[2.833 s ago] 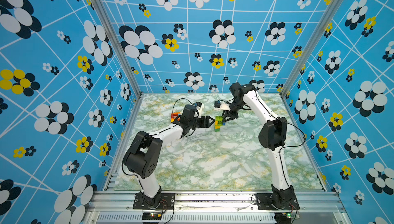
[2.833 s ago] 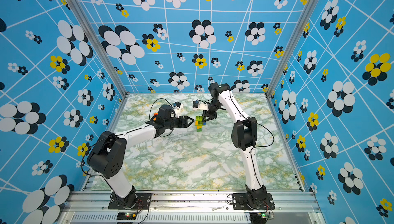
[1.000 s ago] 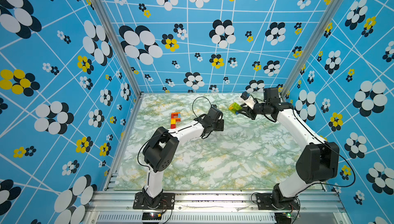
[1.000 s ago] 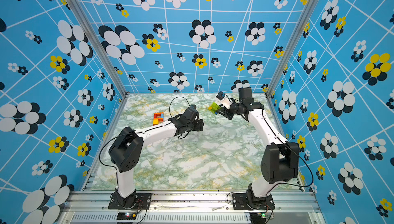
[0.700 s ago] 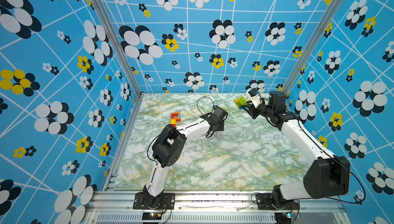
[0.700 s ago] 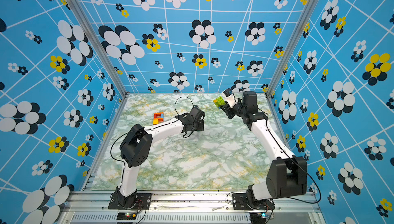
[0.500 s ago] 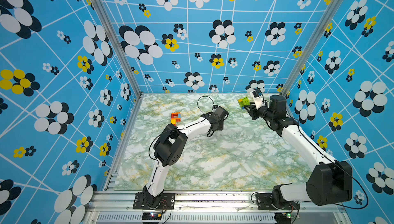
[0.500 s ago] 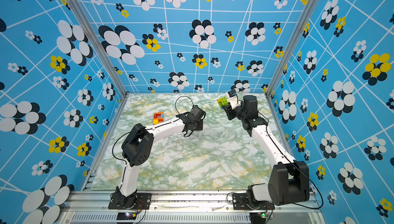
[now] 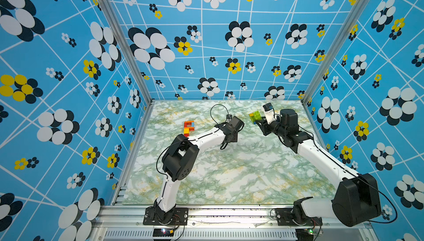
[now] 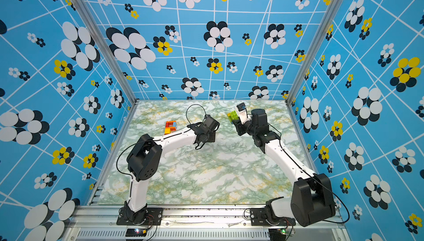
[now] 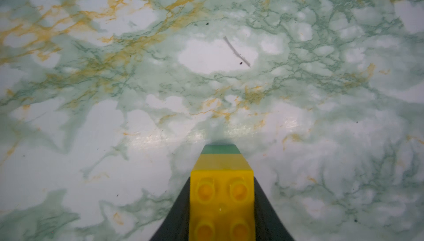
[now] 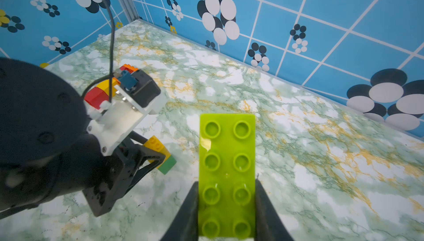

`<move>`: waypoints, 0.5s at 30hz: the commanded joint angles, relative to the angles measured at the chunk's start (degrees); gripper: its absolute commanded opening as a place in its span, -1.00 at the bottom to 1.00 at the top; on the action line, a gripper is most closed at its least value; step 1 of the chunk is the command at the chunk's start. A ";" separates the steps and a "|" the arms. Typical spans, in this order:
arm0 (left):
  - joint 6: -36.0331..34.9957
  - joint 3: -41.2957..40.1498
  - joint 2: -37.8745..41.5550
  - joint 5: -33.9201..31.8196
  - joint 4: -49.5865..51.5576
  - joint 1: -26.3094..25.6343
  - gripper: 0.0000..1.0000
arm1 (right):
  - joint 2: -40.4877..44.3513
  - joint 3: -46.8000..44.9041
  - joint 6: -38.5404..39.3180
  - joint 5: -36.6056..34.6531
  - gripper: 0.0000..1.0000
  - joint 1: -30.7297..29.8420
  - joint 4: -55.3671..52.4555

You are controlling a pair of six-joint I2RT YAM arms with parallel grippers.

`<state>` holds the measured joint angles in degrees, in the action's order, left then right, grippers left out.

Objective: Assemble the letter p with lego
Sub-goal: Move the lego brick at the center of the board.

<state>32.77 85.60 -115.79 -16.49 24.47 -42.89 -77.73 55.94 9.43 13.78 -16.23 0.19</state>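
Marble table (image 9: 229, 182) mostly open; orange-red lego cluster (image 9: 188, 127) near left edge.

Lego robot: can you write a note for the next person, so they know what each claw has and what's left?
Left gripper: shut on a yellow brick stacked on a green one, low at the table.
Right gripper: shut on a lime brick, held up in the air.
Orange, red and yellow piece: lying on the table by the left arm.
Done: the orange, red and yellow P.
Left: join the held pieces into another P.
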 commanded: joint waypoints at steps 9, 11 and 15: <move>2.73 -19.76 18.97 -2.89 3.00 -3.49 -0.54 | -0.38 2.11 3.75 1.16 -0.57 -6.18 -7.92; 4.39 -22.50 20.43 -3.07 2.04 -4.53 -0.53 | -0.62 2.51 4.21 1.55 -0.57 -7.00 -9.48; 6.77 -26.53 22.33 -4.78 0.11 -6.35 -0.53 | -1.04 3.28 5.58 1.62 -0.59 -9.21 -12.37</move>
<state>36.53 61.34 -95.11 -19.11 26.06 -48.31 -78.28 57.06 13.15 14.28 -23.97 -8.56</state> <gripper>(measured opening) 0.352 0.333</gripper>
